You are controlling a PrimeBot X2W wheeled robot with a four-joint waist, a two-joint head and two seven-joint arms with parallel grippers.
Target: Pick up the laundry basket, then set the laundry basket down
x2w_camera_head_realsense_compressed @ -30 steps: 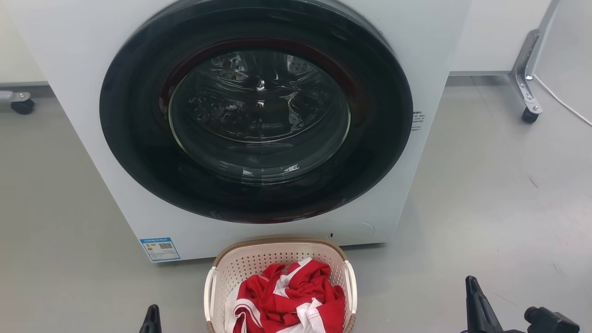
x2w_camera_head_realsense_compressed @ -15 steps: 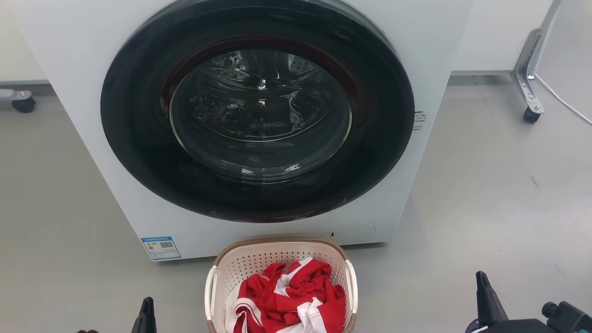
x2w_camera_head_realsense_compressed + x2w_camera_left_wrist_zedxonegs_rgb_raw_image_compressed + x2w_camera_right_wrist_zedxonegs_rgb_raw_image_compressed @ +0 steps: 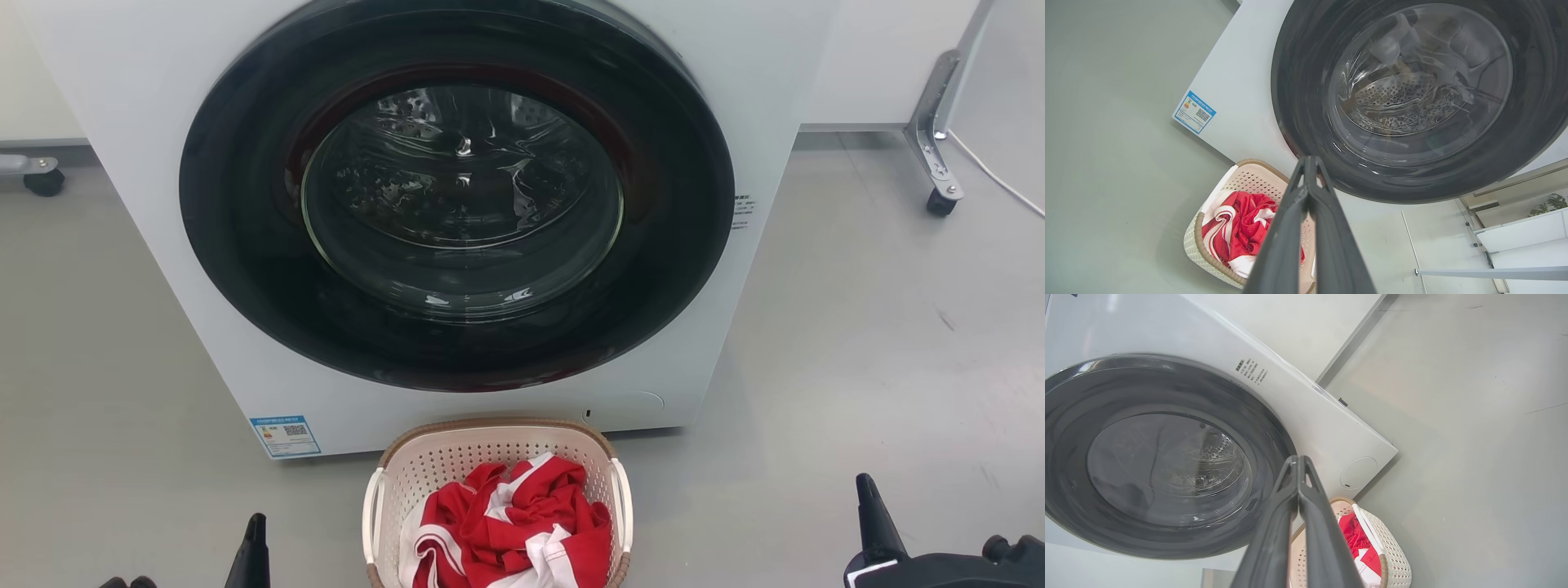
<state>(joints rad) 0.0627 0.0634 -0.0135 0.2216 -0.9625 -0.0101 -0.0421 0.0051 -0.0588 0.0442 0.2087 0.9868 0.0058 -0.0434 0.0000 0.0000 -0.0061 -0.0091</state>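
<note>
Floor (image 3: 857,343): left end effector (image 3: 257,524), right end effector (image 3: 865,488) flank laundry basket (image 3: 457,457), closed.

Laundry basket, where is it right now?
In the head view, the basket sits on the floor at bottom centre, just in front of the washing machine.

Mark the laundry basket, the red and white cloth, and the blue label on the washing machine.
laundry basket (image 3: 457,459): head view, perforated back wall.
red and white cloth (image 3: 522,523): head view, red fold near middle.
blue label (image 3: 285,435): head view, centre of sticker.
</note>
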